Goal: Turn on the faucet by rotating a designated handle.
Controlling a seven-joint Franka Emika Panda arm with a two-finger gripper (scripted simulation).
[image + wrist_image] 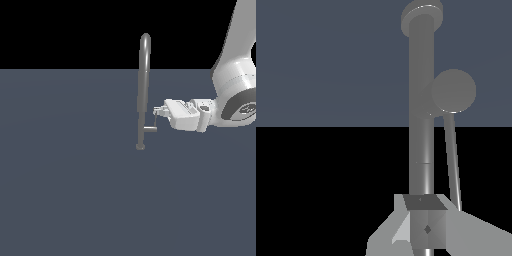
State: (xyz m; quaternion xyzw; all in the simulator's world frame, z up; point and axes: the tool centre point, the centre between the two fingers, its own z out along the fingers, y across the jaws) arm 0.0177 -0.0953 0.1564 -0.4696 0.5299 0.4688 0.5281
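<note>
Upright, slim grey faucet (pixel 144 85), curved top

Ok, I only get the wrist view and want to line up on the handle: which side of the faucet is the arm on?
Observer: The gripper reaches in level from the exterior view's right of the faucet.
Operator: How high on the handle?
Observer: Its fingertips are at the upper end of the thin lever of the handle, above the stub. I cannot tell whether they touch.
Operator: What is above the gripper?
Observer: The faucet's pipe rises well above it and curves over at the top.
</note>
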